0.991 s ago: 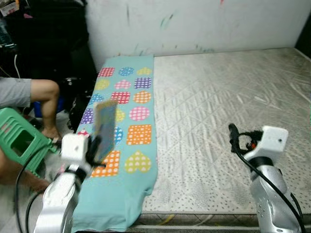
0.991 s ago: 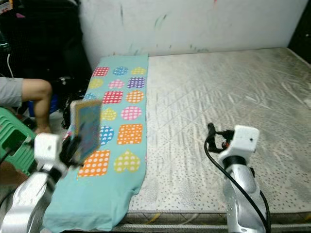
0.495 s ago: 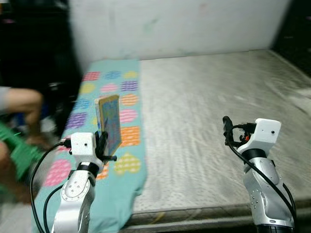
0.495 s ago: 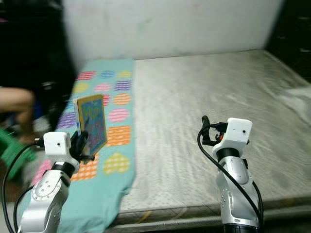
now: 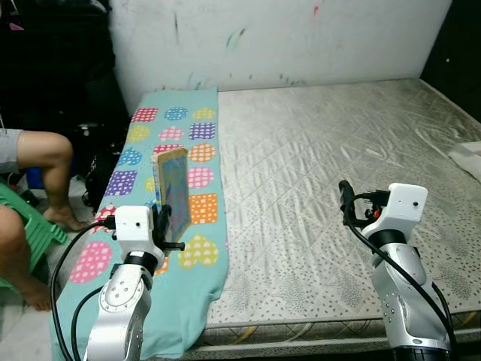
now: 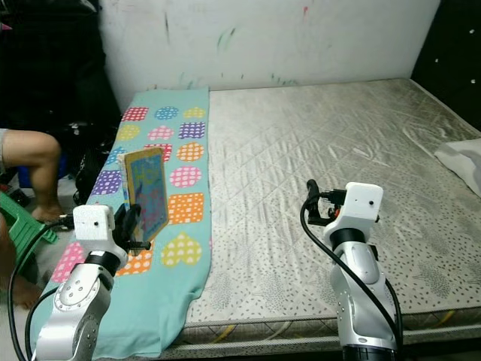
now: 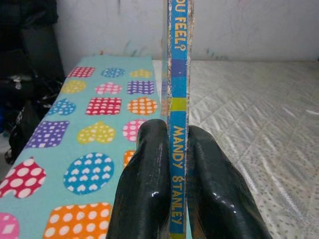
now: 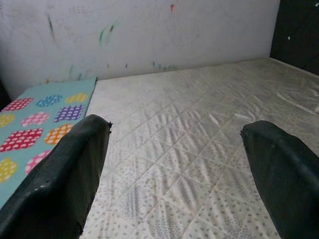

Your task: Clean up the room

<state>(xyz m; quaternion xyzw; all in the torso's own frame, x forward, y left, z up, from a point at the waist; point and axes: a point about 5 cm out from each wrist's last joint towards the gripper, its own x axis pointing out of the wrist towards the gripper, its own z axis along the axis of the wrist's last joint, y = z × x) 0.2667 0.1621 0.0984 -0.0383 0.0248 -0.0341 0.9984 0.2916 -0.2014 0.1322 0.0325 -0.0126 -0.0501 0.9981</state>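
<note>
- Bedroom scene: bare quilted mattress (image 5: 338,173) against a paint-marked white wall (image 5: 301,37), with a teal patterned blanket (image 5: 169,162) laid along the mattress's left edge and hanging over the near end.
- Person seated at far left on a green stool (image 5: 26,226); a bent knee (image 5: 56,147) is in view, well apart from both arms.
- Left gripper (image 7: 174,164): fingers (image 7: 147,189) clamped tight on the spine of a thin children's book (image 5: 174,192), no gap showing either side.
- Book stands upright above the blanket, long axis vertical, cover roughly edge-on to the left wrist camera; lower end pinched, upper end free.
- Right gripper (image 8: 174,164): fingers spread wide, nothing between them, hovering over the bare mattress, well apart from the book.
- Key relation: book is already held by the left arm, so that arm does the carrying; the right is free.
- Judgement: next step calls for a place to put the book; none can be made out.
- Risk: tall thin book gripped at one end may swing.
</note>
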